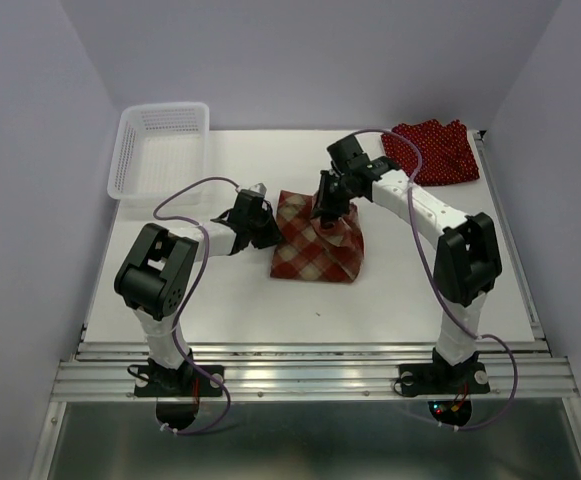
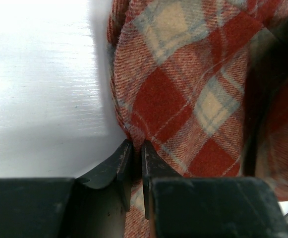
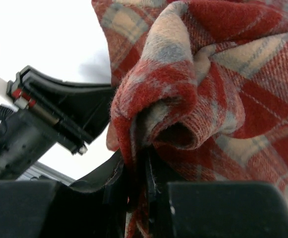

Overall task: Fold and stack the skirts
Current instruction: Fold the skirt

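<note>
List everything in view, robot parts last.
plaid skirt: one, red and cream check, bunched at mid-table, pinched from both sides
polka-dot skirts: one pile, dark red with white dots, far right corner; how many are in it cannot be told
mesh basket: one, white plastic, far left corner
table: one, white top
cables: two, purple, one looping along each arm
left gripper: one, black fingers, shut on the plaid skirt's left edge
right gripper: one, black fingers, shut on a fold of the plaid skirt at its top
</note>
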`<state>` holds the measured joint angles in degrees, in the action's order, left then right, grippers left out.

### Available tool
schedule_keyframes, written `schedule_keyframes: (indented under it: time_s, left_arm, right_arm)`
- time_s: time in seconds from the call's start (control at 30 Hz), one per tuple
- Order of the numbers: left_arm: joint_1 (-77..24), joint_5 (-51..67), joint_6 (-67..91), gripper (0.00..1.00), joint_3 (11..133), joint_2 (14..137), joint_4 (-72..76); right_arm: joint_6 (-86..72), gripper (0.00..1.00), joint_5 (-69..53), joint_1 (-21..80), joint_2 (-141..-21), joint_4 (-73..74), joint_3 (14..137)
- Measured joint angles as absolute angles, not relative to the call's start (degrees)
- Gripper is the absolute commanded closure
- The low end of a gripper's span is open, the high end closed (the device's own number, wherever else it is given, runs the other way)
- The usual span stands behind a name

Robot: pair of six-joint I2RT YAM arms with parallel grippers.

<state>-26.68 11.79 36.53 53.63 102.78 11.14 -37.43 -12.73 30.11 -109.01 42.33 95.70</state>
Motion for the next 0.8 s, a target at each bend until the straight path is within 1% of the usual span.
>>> schedule_keyframes:
  time_s: [0.2, 0.33, 0.37, 0.4, 0.43, 0.47, 0.5, 0.53, 0.57, 0.63, 0.7, 0.73, 0.77, 0.8]
  left_arm:
    - [-26.7, 11.8, 36.5, 0.98, 53.6, 102.8, 11.2]
    - [-26.7, 11.7, 36.5, 0.98, 53.6, 102.8, 11.1]
    - [-26.7, 11.7, 36.5, 0.97, 53.6, 102.8, 11.1]
    - [-26.7, 11.6, 36.6, 0.97, 53.6, 102.8, 11.0]
    - [-26.7, 11.6, 36.6, 0.97, 53.6, 102.8, 11.0]
    - [-26.7, 11.5, 36.6, 0.97, 53.6, 102.8, 10.9]
    - [-26.7, 11.4, 36.6, 0.96, 53.6, 102.8, 10.8]
    - [-26.7, 11.4, 36.6, 0.96, 53.6, 102.8, 10.8]
    - [-26.7, 11.2, 36.6, 0.96, 53.7, 102.8, 10.5]
    - [-26.7, 10.7, 36.6, 0.94, 53.8, 102.8, 10.3]
    - [-26.8, 10.1, 36.6, 0.91, 53.9, 102.8, 9.8]
    - [-26.9, 9.8, 36.6, 0.91, 54.1, 102.8, 9.6]
    - [-26.9, 9.2, 36.6, 0.9, 54.2, 102.8, 9.4]
    - [-26.9, 8.9, 36.6, 0.89, 54.2, 102.7, 9.3]
  right_arm:
    - [-38.9, 0.99, -12.9, 30.6, -112.7, 37.8, 95.6]
    - [-39.4, 0.95, -13.1, 31.3, -114.2, 34.2, 94.8]
    - [-39.5, 0.91, -13.2, 31.6, -114.8, 33.8, 94.7]
    - [-39.5, 0.81, -13.4, 32.0, -115.6, 33.1, 94.7]
    - [-39.5, 0.81, -13.4, 32.2, -116.0, 32.8, 94.7]
    - [-39.5, 0.72, -13.5, 32.5, -116.7, 32.3, 94.7]
    - [-39.5, 0.66, -13.6, 32.8, -117.4, 32.0, 94.7]
    - [-39.6, 0.58, -13.6, 32.9, -117.6, 31.9, 94.7]
    - [-39.9, 0.53, -13.5, 33.3, -118.4, 31.7, 94.7]
    - [-39.6, 0.5, -13.5, 33.9, -119.2, 31.6, 95.2]
    - [-38.8, 0.4, -13.2, 34.7, -119.4, 32.3, 96.3]
    - [-38.6, 0.3, -13.0, 34.9, -119.4, 32.7, 96.9]
    - [-38.0, 0.25, -12.6, 35.4, -119.3, 33.3, 98.1]
    - [-37.5, 0.0, -12.4, 35.8, -119.3, 33.7, 99.0]
